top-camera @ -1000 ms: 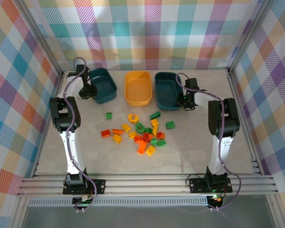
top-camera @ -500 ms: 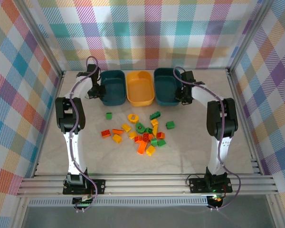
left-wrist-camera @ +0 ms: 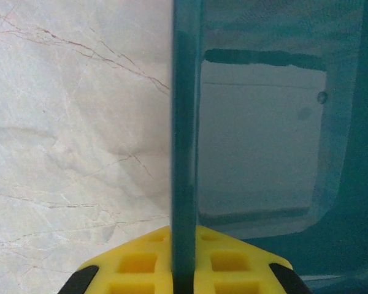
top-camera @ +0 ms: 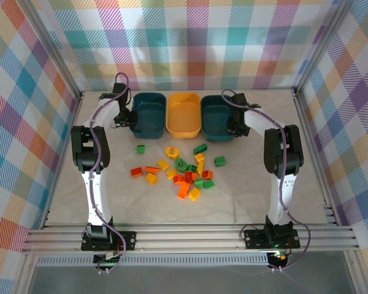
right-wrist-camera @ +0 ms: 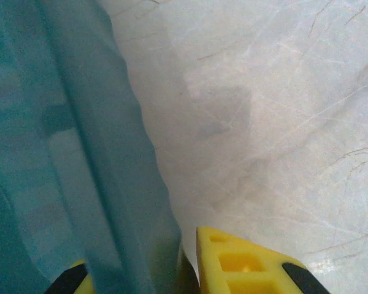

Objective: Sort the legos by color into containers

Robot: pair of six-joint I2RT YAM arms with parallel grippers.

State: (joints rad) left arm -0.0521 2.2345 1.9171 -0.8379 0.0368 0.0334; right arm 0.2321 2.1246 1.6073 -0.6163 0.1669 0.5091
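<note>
Nearest the arm bases, on the pale marbled table [top-camera: 67, 184], the legos [top-camera: 183, 170] lie loose in the middle, yellow, red-orange and green together. They sit just as they did a second ago, with a single green brick [top-camera: 140, 149] off to the left and another [top-camera: 219, 161] off to the right. Several in the thick of the heap overlap, so I could not count them surely.

Beyond them the change is plain. A second ago the three containers stood apart and askew; now they stand in one straight row, side against side. The left teal tub [top-camera: 150, 116] has been drawn in toward the yellow-orange tub [top-camera: 184, 116], and the right teal tub [top-camera: 214, 116] has been squared up against its other side.

The left gripper [top-camera: 124, 120] is clamped on the outer wall of the left teal tub. From its wrist, the yellow pads [left-wrist-camera: 135, 264] press on either side of the thin teal wall, with bare table to one side and the tub floor to the other. The pads are cut off by the bottom edge of that view.

The right gripper [top-camera: 234, 127] is slightly open around the outer wall of the right teal tub. From its wrist, one yellow finger [right-wrist-camera: 242, 263] shows clearly on the table side. The other is mostly hidden behind the blurred teal wall, only a corner peeping out. From above, both sets of jaws are too small to make out.
</note>
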